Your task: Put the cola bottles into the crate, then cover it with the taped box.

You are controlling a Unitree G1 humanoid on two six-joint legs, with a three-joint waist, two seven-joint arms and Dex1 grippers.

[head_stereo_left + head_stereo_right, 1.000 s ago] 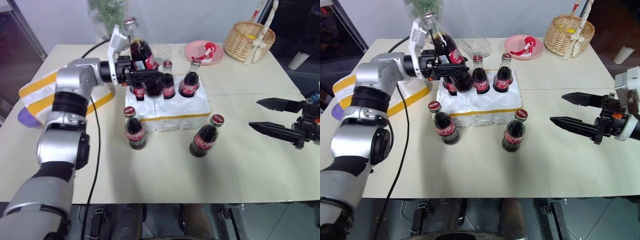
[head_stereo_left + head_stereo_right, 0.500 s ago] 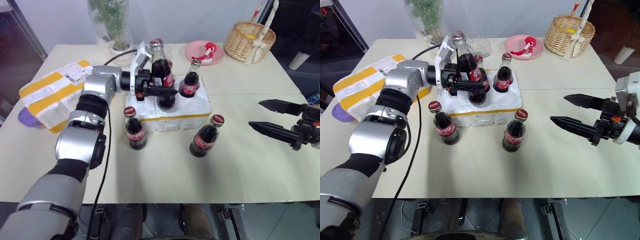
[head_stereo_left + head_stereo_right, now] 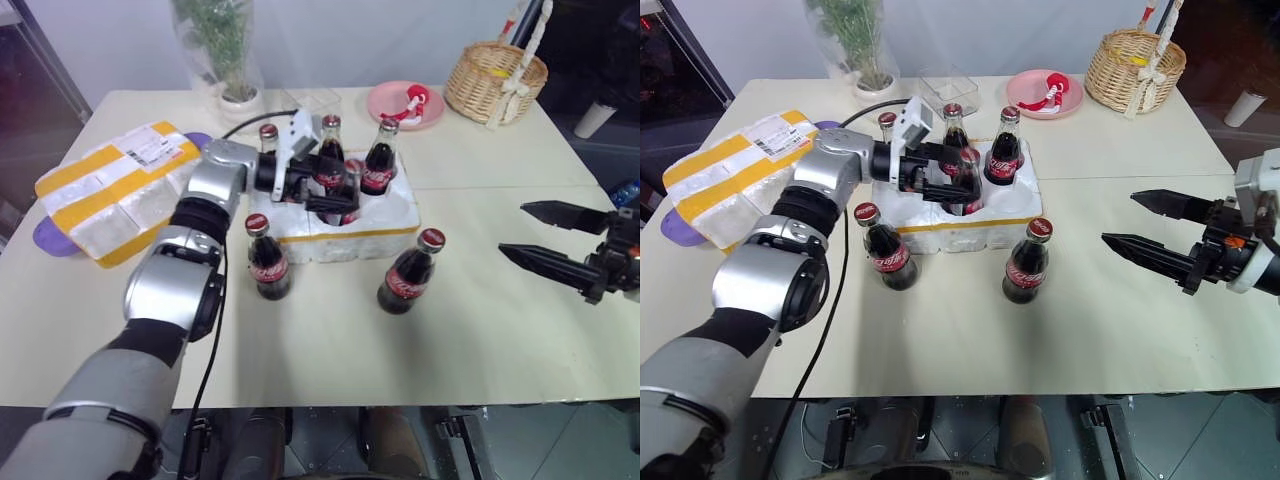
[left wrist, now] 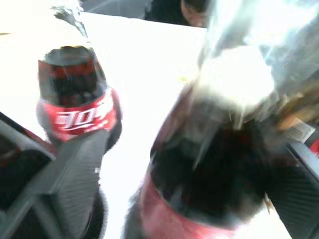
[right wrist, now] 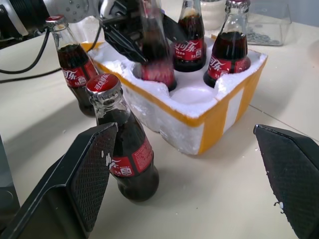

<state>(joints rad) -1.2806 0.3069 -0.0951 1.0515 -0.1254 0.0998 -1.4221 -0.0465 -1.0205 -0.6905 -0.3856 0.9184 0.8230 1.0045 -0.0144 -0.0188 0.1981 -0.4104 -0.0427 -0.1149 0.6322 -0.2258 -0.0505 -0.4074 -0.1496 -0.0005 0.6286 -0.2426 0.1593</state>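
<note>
Four in the crate: you have three cola bottles upright in the far row of wells, and a fourth bottle sitting low in the middle well of the near row
Two outside: one loose bottle stands on the table just before the crate's left corner, the other before its right corner; I judge they wait upright so that you can take them from the side
Left gripper: the left gripper reaches across the crate from the left, nearly level, with the fourth bottle between its jaws; the left wrist view shows bare space between one finger and the glass, so the jaws look released, not clenched
Right gripper: the right gripper hovers over bare table well apart from the crate, jaws spread wide and holding nothing, probably kept out of the way
Taped box: the taped box lies near the table's left edge, apart from the crate; it comes last, as the cover
Crate material: white styrofoam, grainy and crumbly at the rim, with round wells and a yellow tape strip along the upper edge
Bottle material: smooth dark glass, narrow neck, red metal cap, red label; slippery, I think
Box material: the same white foam under wide glossy yellow bands, with a paper label on top
Stage: in my judgement two wells are not yet filled
</note>
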